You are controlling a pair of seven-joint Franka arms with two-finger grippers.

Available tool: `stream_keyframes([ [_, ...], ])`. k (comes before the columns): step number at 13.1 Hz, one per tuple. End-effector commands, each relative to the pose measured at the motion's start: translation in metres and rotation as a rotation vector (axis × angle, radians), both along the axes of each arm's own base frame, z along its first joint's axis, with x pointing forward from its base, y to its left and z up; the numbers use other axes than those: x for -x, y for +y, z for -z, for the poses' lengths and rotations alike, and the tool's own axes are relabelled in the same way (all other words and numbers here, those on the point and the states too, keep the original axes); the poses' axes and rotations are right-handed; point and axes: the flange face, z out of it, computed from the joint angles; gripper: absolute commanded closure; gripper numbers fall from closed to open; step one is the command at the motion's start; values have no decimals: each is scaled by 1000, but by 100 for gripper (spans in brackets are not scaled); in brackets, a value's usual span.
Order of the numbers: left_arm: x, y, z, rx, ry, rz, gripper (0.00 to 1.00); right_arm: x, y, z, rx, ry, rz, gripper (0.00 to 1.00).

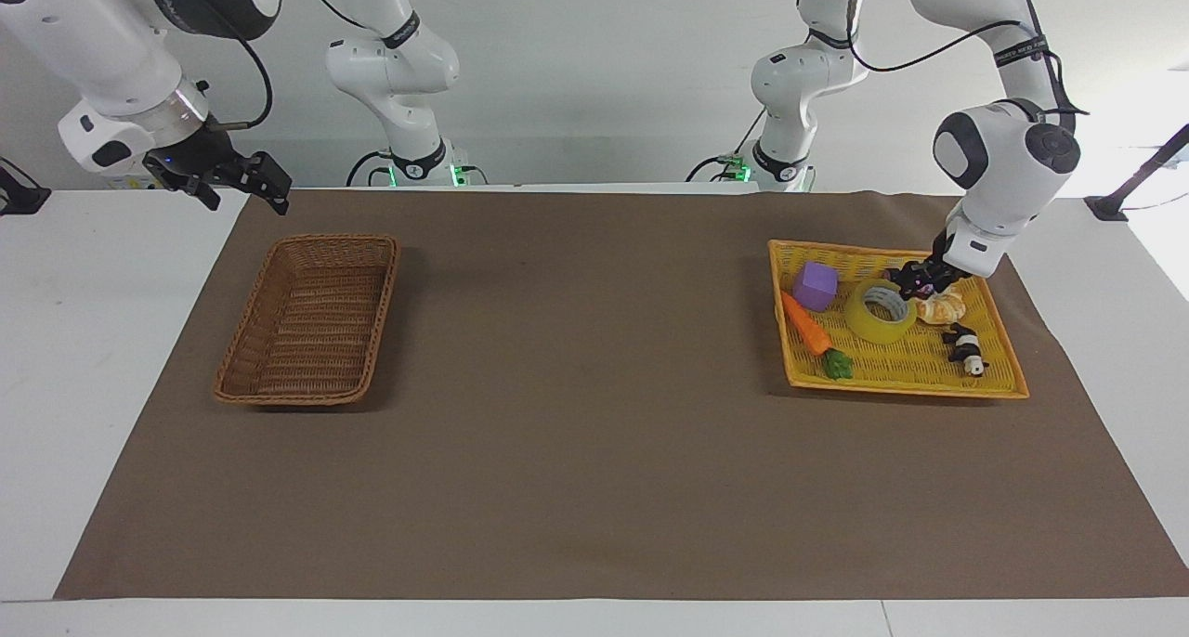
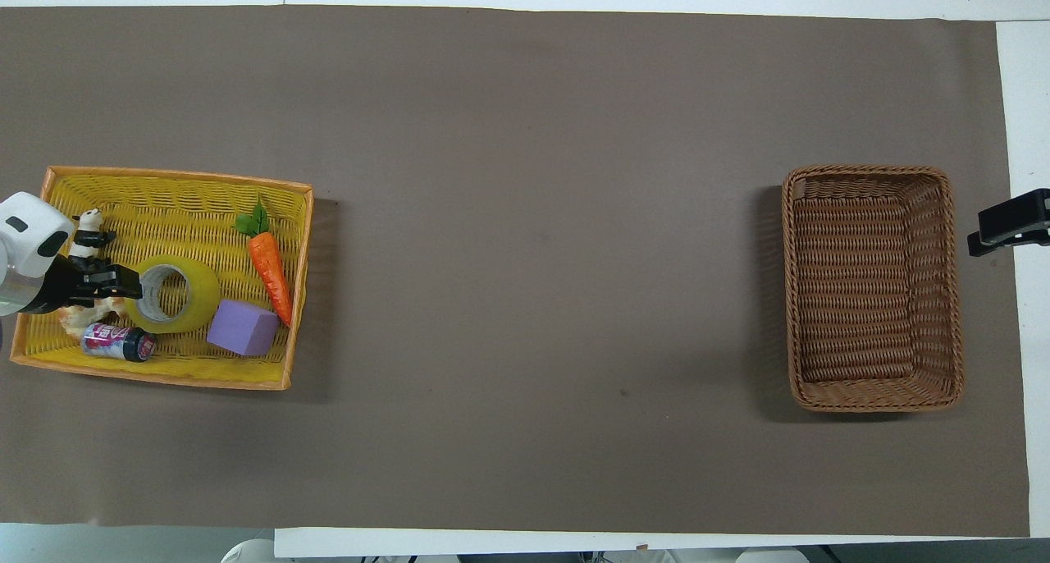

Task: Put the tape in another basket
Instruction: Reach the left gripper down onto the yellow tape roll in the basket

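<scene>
Zero progress on the transfer as yet: pickup only just under way, carry and drop-off both left to do. At the right arm's end of the bench (image 1: 594, 451), right tool (image 1: 243, 178) up in the air, open and empty, over the bench edge just beside the brown wicker basket (image 1: 307, 240); waits there, arm bent down from its base. Nothing in that basket. Then a wide stretch of bare brown mat. At the left arm's end, yellow tray (image 1: 906, 386) crowded with a purple cube (image 1: 815, 285), a toy carrot (image 1: 806, 325), the tape (image 1: 864, 326), a bread roll (image 1: 943, 309) and a panda figure (image 1: 966, 347). Tape lying flat in the middle of the tray, hole upward, between cube and roll. Left tool (image 1: 910, 279) still above the tray, coming down toward the tape's rim on the roll's side, wrist angled down and toward the tape, elbow high above. Part open, not yet gripping the rim. Judged next: secure hold, lift clear of the tray's neighbours, long carry along the bench to the wicker basket.
</scene>
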Motion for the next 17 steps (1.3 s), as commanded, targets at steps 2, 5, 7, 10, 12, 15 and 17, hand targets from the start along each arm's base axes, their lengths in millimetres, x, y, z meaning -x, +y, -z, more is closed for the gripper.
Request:
stream_keyframes([
  [2, 8, -3, 14, 12, 14, 62, 35, 7, 1, -1, -9, -9, -18, 1],
  [5, 10, -4, 25, 16, 31, 62, 37, 7, 1, -1, -9, -9, -18, 1],
  [7, 9, -3, 27, 16, 25, 64, 38, 7, 1, -1, -9, -9, -18, 1],
  [10, 9, -4, 27, 16, 24, 62, 42, 7, 1, -1, -9, -9, -18, 1],
  [12, 9, -6, 28, 16, 26, 67, 43, 7, 0, -1, -9, -9, -16, 1],
  [15, 11, -9, 29, 16, 29, 71, 43, 7, 0, -1, -8, -8, -18, 1],
  [17, 10, -13, 29, 16, 29, 78, 45, 7, 0, -1, -9, -9, -16, 1],
])
